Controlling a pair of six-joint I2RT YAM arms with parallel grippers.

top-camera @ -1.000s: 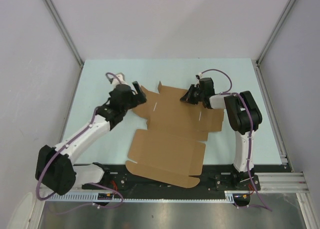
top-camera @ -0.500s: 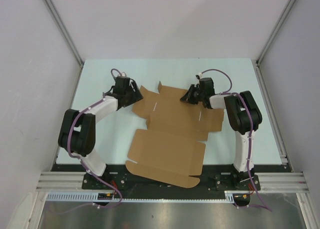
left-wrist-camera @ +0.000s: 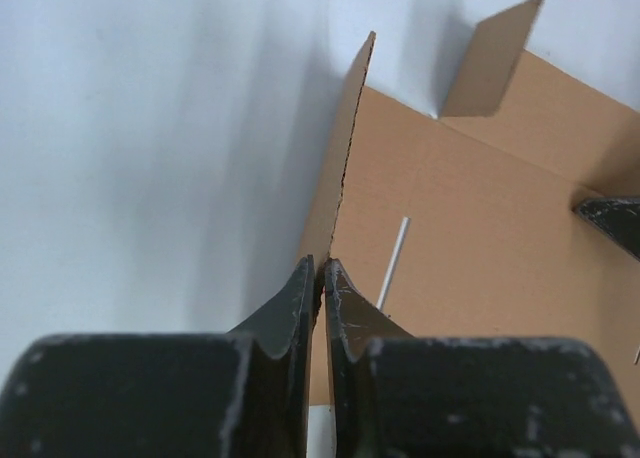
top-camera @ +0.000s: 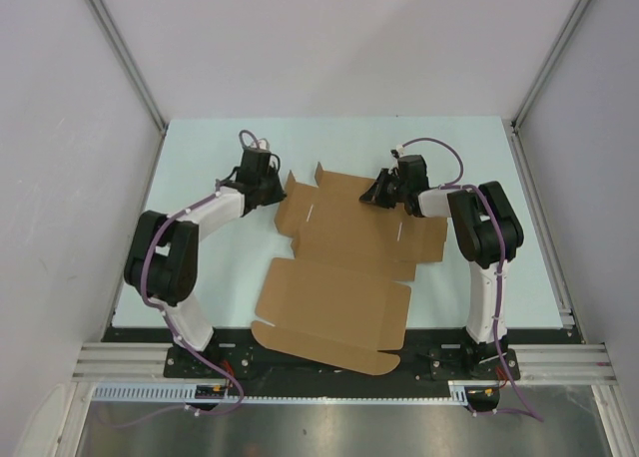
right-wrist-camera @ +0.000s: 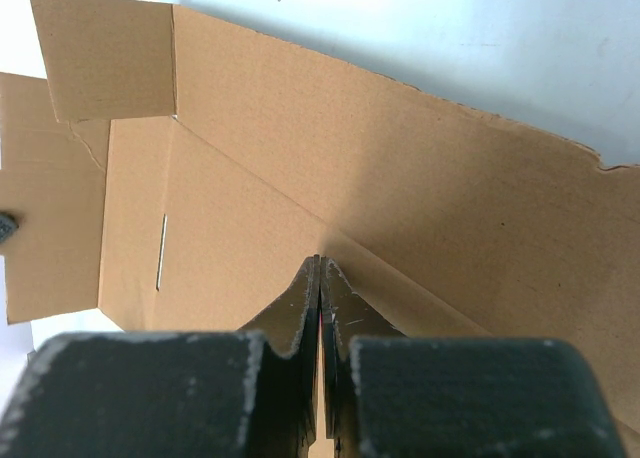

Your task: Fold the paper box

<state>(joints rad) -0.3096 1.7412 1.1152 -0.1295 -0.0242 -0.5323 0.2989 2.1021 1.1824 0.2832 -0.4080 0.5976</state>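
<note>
Paper box point(top-camera: 339, 297) unfolded, side flap point(left-wrist-camera: 340, 178) pinched upright

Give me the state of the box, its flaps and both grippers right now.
paper box: unfolded, its main panels lying flat on the table.
left side flap: lifted, standing about upright.
far wall: tilted up off the table.
left gripper: shut, pinching the edge of the left side flap.
right gripper: shut, pressing on the panel beside the far wall's fold.
</note>
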